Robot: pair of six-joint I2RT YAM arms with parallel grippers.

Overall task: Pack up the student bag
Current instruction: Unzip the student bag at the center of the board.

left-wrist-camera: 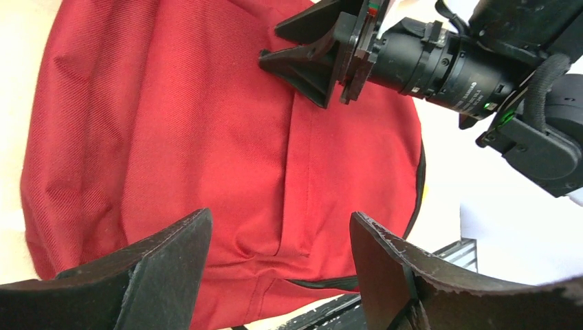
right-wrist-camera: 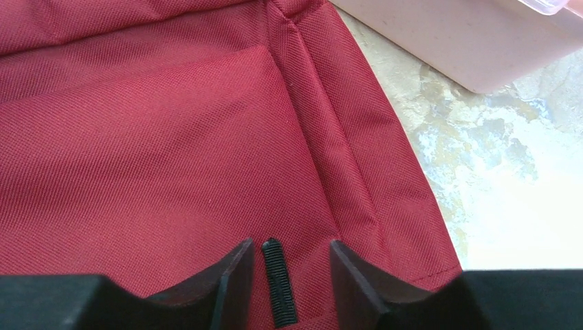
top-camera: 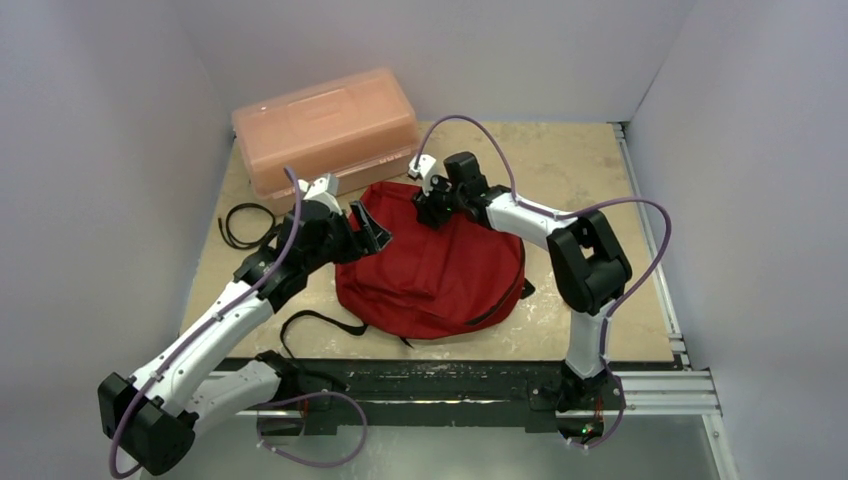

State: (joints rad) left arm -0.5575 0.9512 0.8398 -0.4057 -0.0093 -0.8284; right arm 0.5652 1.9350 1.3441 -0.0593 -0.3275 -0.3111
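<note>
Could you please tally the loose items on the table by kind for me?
Bags: 1, the dark red soft fabric backpack
Boxes: 1, the translucent orange-pink plastic box
Cords: 1, the thin black coiled cord
Total: 3

I see bare worktop to the right of the student bag, with room to bring a tool in. At the back left, the orange box sits just beside the bag's corner, leaving a tight gap. The left tool and right tool crowd each other over the bag's far edge. A black cable loop lies to the left.
</note>
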